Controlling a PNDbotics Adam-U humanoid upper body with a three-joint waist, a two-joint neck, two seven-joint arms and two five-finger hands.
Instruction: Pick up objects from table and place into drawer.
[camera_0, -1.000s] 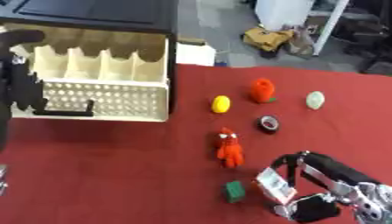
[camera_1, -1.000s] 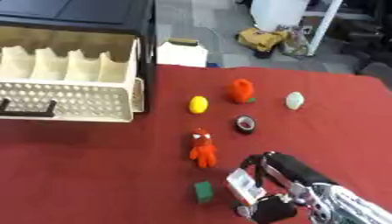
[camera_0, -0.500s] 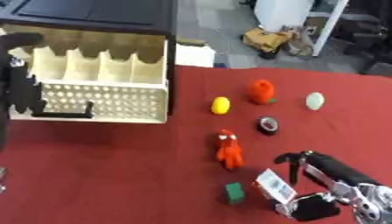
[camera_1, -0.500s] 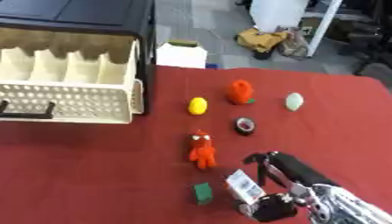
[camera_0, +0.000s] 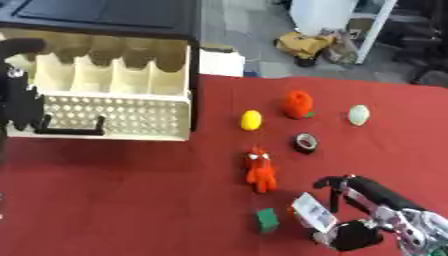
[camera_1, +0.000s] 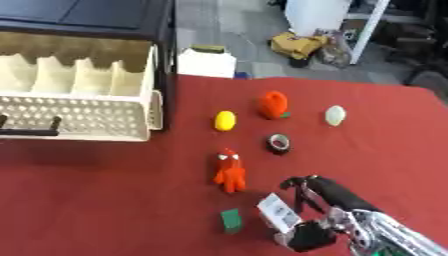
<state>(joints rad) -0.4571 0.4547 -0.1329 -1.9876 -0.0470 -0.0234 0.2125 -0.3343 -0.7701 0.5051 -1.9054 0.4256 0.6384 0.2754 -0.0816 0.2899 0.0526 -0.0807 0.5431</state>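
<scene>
The cream drawer (camera_0: 114, 117) stands open at the left, with divided compartments and a black handle on its front. On the red table lie a yellow fruit (camera_0: 251, 120), an orange-red object (camera_0: 297, 103), a pale green egg shape (camera_0: 359, 114), a black tape roll (camera_0: 304, 142), a red-orange figure (camera_0: 260, 170) and a green cube (camera_0: 267, 220). My right hand (camera_0: 372, 220) is at the lower right, fingers curled, with a small white packet (camera_0: 312, 216) pinched between fingers and thumb. It is right of the cube. My left hand (camera_0: 22, 107) is a dark shape at the drawer's left front.
A black cabinet top (camera_0: 105, 12) sits above the drawer. A white box (camera_1: 206, 62) rests at the table's far edge. Clutter lies on the floor beyond (camera_0: 306, 45). Bare red cloth (camera_0: 122, 200) spreads in front of the drawer.
My right hand has shifted slightly, and the white packet has not moved. The objects on the table and the drawer have not moved.
</scene>
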